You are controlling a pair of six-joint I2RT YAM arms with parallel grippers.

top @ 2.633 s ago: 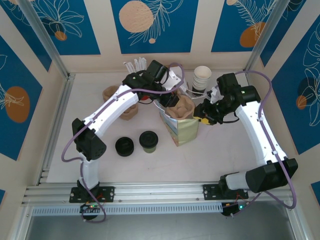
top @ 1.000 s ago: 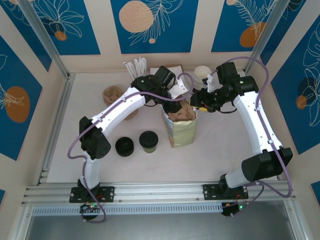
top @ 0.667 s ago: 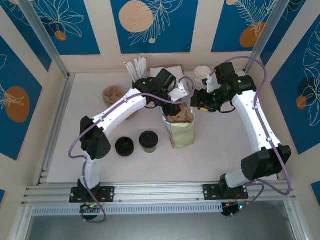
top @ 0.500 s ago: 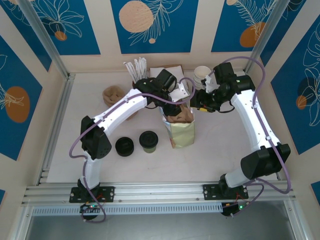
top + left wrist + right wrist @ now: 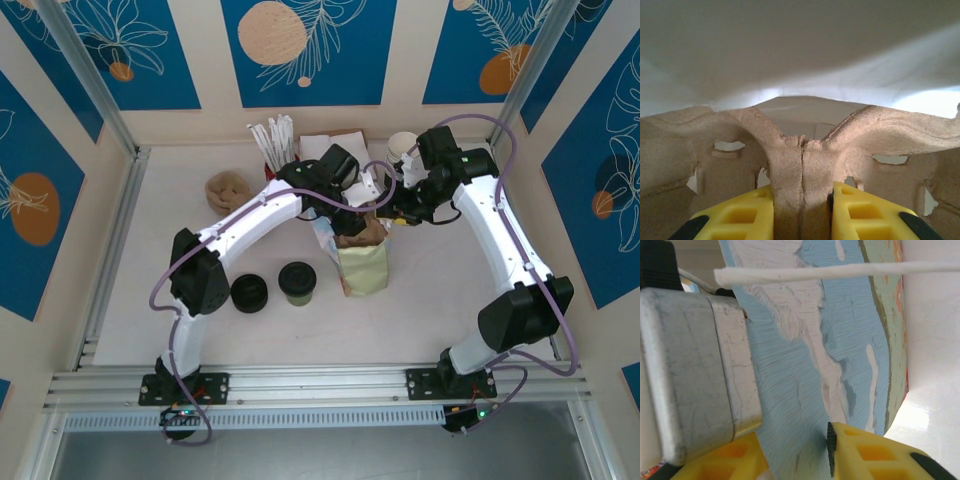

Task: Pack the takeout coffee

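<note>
1. The paper bag (image 5: 365,268) stands upright on the counter (image 5: 440,300), with its mouth open to the top. It is the landmark for every place given below.
2. The left gripper (image 5: 802,212) reaches down into the bag's mouth. Its jaws are clenched on the middle ridge of a brown pulp cup carrier (image 5: 880,140), which sits inside the bag near the top.
3. The right gripper (image 5: 795,460) is at the bag's right rim, with the printed bag wall running between its jaws. I cannot tell whether they are pressing the paper or only straddling it.
4. The takeout coffee (image 5: 297,282) stands on the counter just left of the bag, apart from it. It is upright with its domed lid on top, so its long axis is vertical.
5. An all-black lid piece (image 5: 249,292) sits further left of the bag, just beside the coffee.
6. From both jaws the coffee lies to the bag's left and lower down, on the near side of the bag's mouth.
7. The left arm looks nearer to the coffee. It would probably have to let go of the carrier first, then come down on the cup from above.
</note>
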